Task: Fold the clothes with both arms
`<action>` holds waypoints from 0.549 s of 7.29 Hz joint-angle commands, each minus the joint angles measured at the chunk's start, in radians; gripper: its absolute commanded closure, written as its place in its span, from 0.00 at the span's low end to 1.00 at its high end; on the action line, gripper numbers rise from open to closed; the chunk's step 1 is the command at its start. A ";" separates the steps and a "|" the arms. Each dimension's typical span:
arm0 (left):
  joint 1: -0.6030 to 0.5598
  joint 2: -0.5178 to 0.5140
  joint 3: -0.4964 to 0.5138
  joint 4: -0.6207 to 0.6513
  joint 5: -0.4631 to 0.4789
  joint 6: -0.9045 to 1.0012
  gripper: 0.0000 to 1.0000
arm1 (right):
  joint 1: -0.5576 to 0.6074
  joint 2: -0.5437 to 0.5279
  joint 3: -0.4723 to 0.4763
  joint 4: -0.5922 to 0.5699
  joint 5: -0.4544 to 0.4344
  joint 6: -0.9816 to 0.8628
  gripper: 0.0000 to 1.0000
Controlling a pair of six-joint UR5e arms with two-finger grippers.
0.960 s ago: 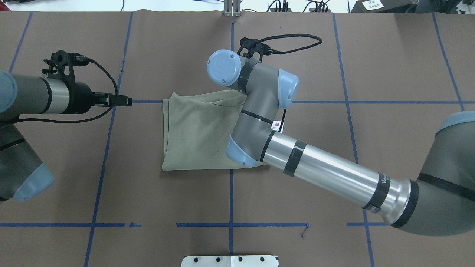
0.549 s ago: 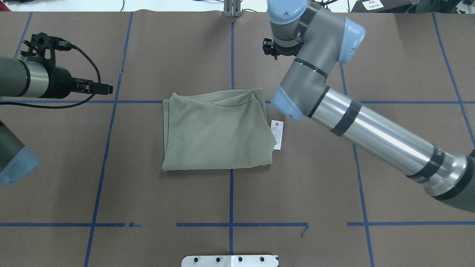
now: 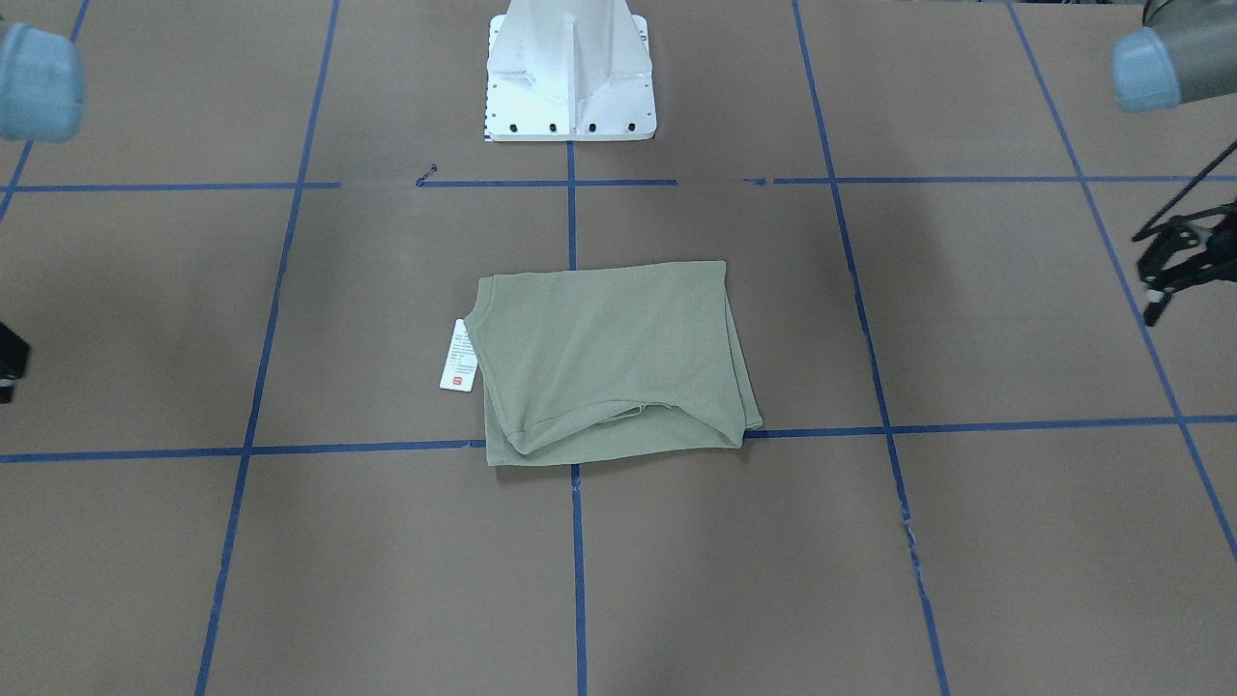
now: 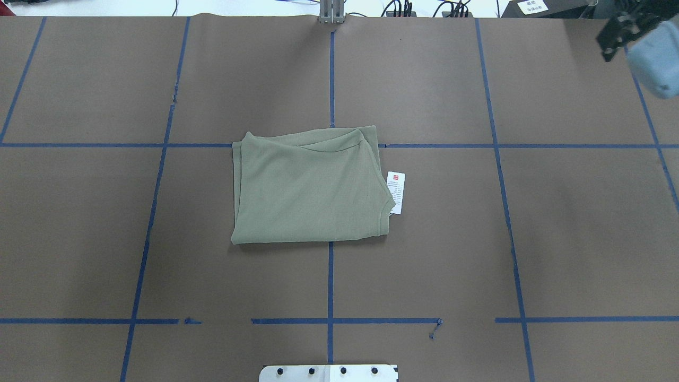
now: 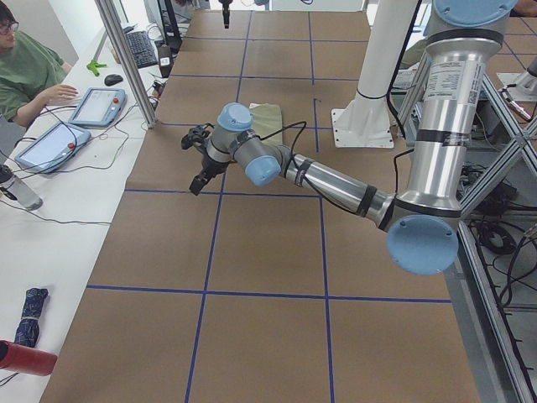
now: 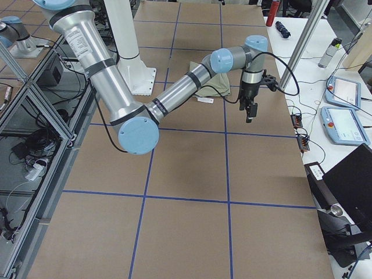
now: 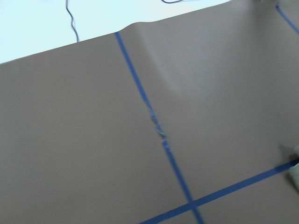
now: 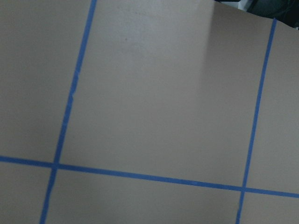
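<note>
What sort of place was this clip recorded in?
Most likely a robotics lab workcell: a brown paper-covered table gridded with blue tape lines, a grey-and-silver jointed robot arm, and a white side bench carrying tablet-style control pendants.

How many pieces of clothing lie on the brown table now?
1. A folded sage-green knit shirt lies at the middle of the brown table, white hang tag at its edge toward the robot's right. Anything beneath it would be hidden.
</note>
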 commanded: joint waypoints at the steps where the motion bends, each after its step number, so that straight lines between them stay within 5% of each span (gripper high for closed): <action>1: -0.208 0.058 0.060 0.162 -0.144 0.189 0.00 | 0.153 -0.199 0.024 -0.006 0.100 -0.195 0.00; 2: -0.241 0.145 0.103 0.159 -0.213 0.181 0.00 | 0.185 -0.288 -0.004 0.052 0.094 -0.191 0.00; 4: -0.326 0.166 0.183 0.164 -0.211 0.227 0.00 | 0.247 -0.376 -0.045 0.169 0.126 -0.189 0.00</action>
